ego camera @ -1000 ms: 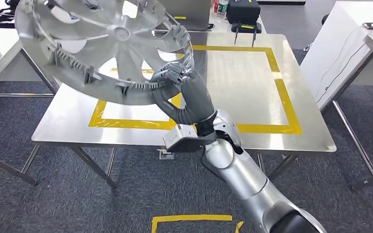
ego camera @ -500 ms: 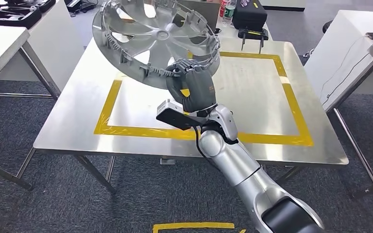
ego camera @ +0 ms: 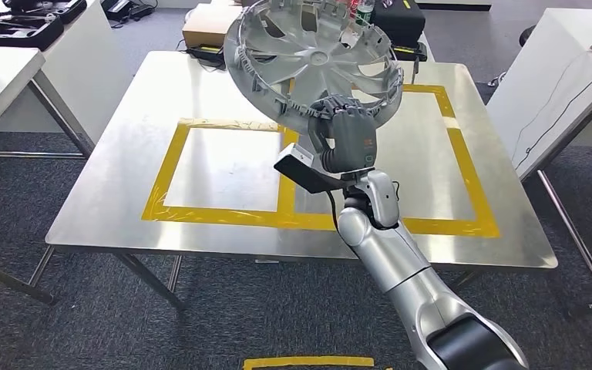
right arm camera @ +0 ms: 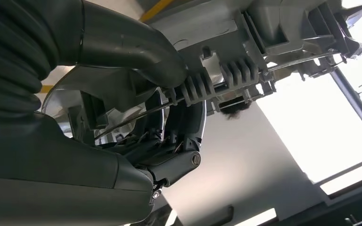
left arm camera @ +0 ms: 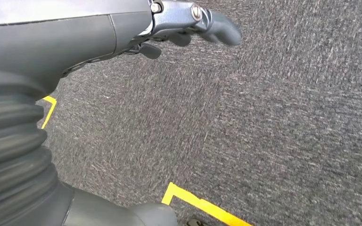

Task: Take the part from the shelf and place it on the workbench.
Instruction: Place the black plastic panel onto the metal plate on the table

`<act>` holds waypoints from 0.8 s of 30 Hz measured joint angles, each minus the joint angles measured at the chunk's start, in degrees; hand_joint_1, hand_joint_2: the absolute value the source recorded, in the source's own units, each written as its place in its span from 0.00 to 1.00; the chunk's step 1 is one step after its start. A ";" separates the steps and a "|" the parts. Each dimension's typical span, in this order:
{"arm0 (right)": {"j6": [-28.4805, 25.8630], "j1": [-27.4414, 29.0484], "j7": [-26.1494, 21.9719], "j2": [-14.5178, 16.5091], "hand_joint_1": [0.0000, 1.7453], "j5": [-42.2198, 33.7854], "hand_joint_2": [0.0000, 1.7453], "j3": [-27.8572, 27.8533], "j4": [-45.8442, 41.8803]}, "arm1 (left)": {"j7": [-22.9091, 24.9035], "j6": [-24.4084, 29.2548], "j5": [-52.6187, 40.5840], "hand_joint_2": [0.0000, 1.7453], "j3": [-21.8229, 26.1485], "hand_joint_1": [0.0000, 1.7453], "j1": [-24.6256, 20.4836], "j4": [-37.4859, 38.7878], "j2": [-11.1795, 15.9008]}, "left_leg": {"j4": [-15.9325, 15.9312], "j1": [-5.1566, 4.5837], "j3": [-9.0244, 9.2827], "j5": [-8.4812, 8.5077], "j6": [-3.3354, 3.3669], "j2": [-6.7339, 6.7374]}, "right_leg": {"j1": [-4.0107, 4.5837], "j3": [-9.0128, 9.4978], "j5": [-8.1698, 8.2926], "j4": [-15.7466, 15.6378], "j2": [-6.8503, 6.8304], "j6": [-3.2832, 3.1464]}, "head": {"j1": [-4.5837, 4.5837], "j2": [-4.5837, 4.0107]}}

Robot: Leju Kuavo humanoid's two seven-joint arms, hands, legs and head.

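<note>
Wheel cover (ego camera: 312, 58) held aloft over the steel counter (ego camera: 108, 193).

Gripped at its near rim by the right hand (ego camera: 344, 137), fingers closed around the ribbed edge, thumb (right arm camera: 132, 44) pressed over the rim. Tilted, hollow back side facing up, above the far part of the yellow tape square (ego camera: 223, 213). Left hand (left arm camera: 188, 23) hung over grey carpet (left arm camera: 273, 127), fingers loosely apart, nothing held. Black case (ego camera: 23, 23) open on the neighbouring table, contents too small to tell; cardboard box (ego camera: 204, 27) beyond the counter's far edge.
</note>
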 joint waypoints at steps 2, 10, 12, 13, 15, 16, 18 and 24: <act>-0.91 0.08 2.92 -0.39 1.00 3.44 1.00 -0.52 0.34 | -0.03 0.03 -0.05 1.00 -0.20 0.00 -0.02 -0.01 0.00 | -0.35 0.00 0.23 0.08 -0.26 0.01 | 0.00 0.03 -0.04 0.00 0.03 -0.23 | -0.02 0.00; -1.80 -0.13 11.52 -2.32 1.00 14.86 1.00 -2.81 3.25 | -0.17 0.05 -0.54 1.00 -0.91 0.00 -0.03 -0.03 0.01 | -0.95 0.01 0.53 0.35 -0.87 0.01 | 0.01 0.05 -0.06 0.02 0.03 -0.69 | -0.01 0.00; -0.30 -0.55 15.22 -2.75 1.00 19.61 1.00 -2.93 4.51 | -0.05 0.05 -0.53 1.00 -0.92 0.00 0.00 -0.03 0.00 | -0.97 0.01 0.54 0.37 -0.92 0.01 | 0.01 0.05 -0.05 0.02 0.03 -0.74 | -0.01 0.00; 0.83 -0.79 16.90 -2.91 1.00 22.07 1.00 -2.93 5.21 | -0.02 0.05 -0.52 1.00 -0.92 0.00 0.01 -0.03 0.00 | -0.97 0.01 0.54 0.37 -0.93 0.01 | 0.00 0.05 -0.04 0.03 0.02 -0.75 | 0.00 0.00; 2.62 -1.07 18.66 -3.10 1.00 24.95 1.00 -2.93 6.42 | -0.01 0.05 -0.51 1.00 -0.92 0.00 0.05 -0.03 0.01 | -0.97 0.02 0.53 0.38 -0.95 0.01 | -0.02 0.06 -0.04 0.03 0.00 -0.75 | 0.00 0.00; 3.02 -1.11 18.93 -3.15 1.00 25.44 1.00 -2.93 6.84 | -0.01 0.05 -0.51 1.00 -0.92 0.00 0.08 -0.03 0.02 | -0.97 0.02 0.53 0.39 -0.95 0.01 | -0.05 0.06 -0.04 0.03 0.00 -0.75 | 0.00 0.00; 3.31 -1.19 19.10 -3.18 1.00 25.76 1.00 -2.93 7.49 | 0.00 0.05 -0.51 1.00 -0.92 0.00 0.12 -0.03 0.02 | -0.97 0.02 0.53 0.39 -0.96 0.01 | -0.11 0.06 -0.04 0.03 0.00 -0.75 | -0.01 0.00; 3.34 -1.40 19.10 -3.21 1.00 25.97 1.00 -2.93 8.60 | 0.00 0.05 -0.51 1.00 -0.92 0.00 0.14 -0.03 0.02 | -0.96 0.00 0.52 0.38 -0.94 -0.01 | -0.19 0.07 -0.04 0.03 -0.02 -0.74 | 0.01 0.00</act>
